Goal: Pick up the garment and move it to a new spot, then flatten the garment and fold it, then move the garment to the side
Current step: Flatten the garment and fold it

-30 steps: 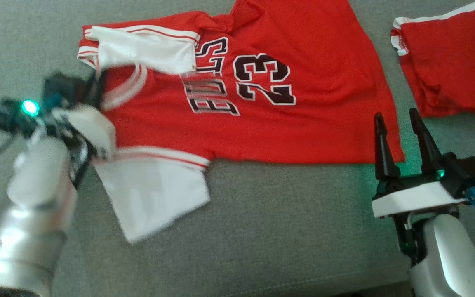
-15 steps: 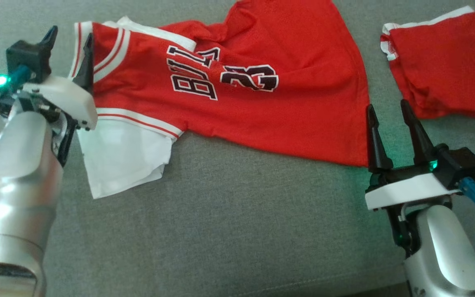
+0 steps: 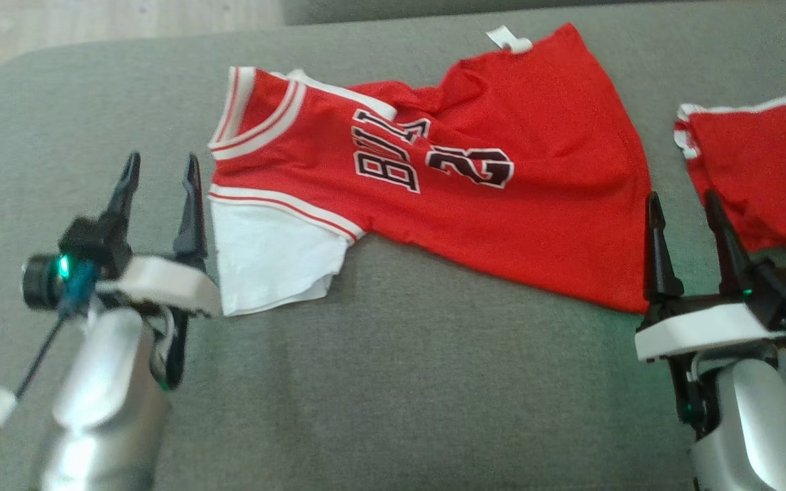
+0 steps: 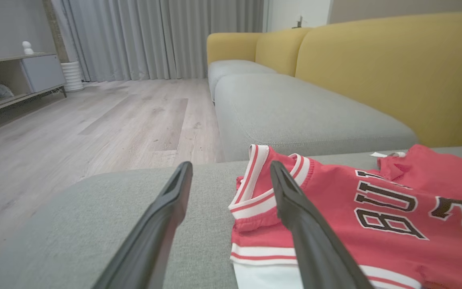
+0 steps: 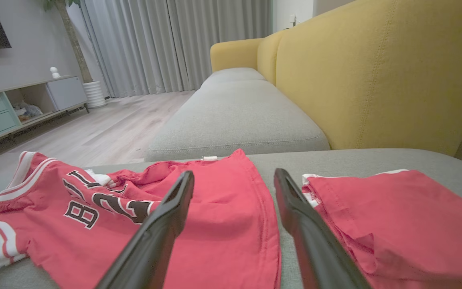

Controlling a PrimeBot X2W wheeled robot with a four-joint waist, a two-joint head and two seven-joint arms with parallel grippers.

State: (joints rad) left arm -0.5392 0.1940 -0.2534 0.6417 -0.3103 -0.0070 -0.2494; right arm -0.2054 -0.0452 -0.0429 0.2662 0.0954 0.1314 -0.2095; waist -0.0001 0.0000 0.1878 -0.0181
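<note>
Where jersey (image 3: 536,225) bunches, lettering (image 3: 389,160) partly hidden; other red garment (image 3: 761,170) cut off.

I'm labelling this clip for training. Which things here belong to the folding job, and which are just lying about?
Part of the job: red jersey, left gripper, right gripper, both open and empty.
Just lying about: red shorts, grey cushion underneath, yellow backrest, shelf unit.

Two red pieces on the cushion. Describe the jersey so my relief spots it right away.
On the grey cushion, look at its middle. The jersey lies spread there, a white sleeve at its left end. Unlike the plain red piece to its right, it bears dark, white-edged lettering and a number.
</note>
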